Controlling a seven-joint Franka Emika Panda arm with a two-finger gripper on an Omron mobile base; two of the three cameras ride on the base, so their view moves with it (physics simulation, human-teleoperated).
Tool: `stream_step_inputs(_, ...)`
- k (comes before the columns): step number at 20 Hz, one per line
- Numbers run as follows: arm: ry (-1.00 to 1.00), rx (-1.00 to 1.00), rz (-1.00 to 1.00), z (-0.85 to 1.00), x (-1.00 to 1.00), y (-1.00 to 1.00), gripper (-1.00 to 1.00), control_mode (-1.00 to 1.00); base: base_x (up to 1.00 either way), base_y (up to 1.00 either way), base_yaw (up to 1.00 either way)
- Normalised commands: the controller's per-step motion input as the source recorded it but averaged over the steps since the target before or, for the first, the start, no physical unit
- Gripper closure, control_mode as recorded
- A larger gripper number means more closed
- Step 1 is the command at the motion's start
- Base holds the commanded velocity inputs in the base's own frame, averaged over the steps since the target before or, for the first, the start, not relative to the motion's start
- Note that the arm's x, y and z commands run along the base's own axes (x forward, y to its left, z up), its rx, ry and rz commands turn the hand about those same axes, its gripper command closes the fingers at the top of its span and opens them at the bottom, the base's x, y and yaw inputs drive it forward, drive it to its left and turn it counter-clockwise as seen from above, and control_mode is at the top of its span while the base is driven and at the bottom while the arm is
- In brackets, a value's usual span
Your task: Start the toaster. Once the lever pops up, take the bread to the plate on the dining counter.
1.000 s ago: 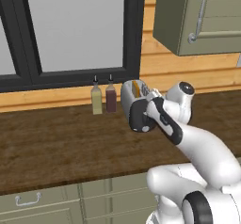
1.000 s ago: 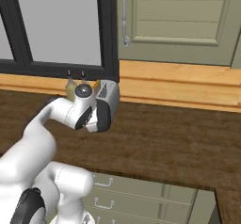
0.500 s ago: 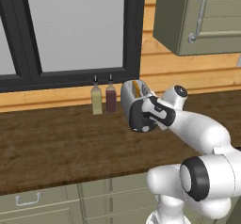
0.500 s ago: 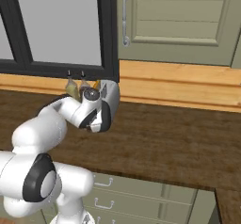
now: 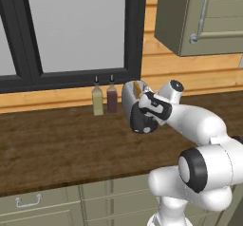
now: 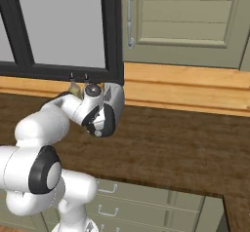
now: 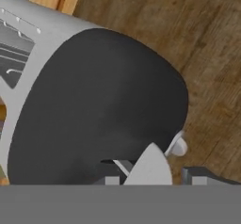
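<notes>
The silver-grey toaster [image 5: 131, 93] stands at the back of the dark wood worktop [image 5: 57, 149], its black end panel [image 7: 99, 110] facing me. My gripper [image 7: 153, 177] is right up against that panel [image 6: 103, 122]. The pale lever [image 7: 148, 167] lies between my fingertips [image 7: 109, 180], below the white knob [image 7: 178, 147]. The jaws stand partly closed on either side of the lever, and I cannot tell whether they press on it. An orange-tan strip shows in a top slot [image 5: 137, 88]; I cannot tell if it is the bread. The plate and the dining counter are out of view.
Two small bottles [image 5: 97, 100] [image 5: 112, 98] stand just left of the toaster against the wooden wall strip. A dark-framed window [image 5: 76, 30] is behind them. An olive wall cabinet [image 5: 199, 16] hangs up right. Drawers [image 6: 105, 189] run under the worktop.
The hand has pressed in closer to the toaster's end panel and the arm has folded over more. The jaws have narrowed from wide open.
</notes>
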Motion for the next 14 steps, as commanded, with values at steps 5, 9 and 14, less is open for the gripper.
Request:
stream_step_inputs(5,0.0,-0.2,0.23,-0.98,-0.18,0.06,-1.0,-1.0,0.0,0.0,0.0)
stream_step_inputs(9,0.0,-0.13,0.27,-1.0,-0.23,0.0,-1.0,-1.0,0.0,0.0,0.0)
stream_step_inputs(14,0.01,-0.11,0.32,-1.0,-0.15,-0.12,-1.0,-1.0,0.0,0.0,0.0)
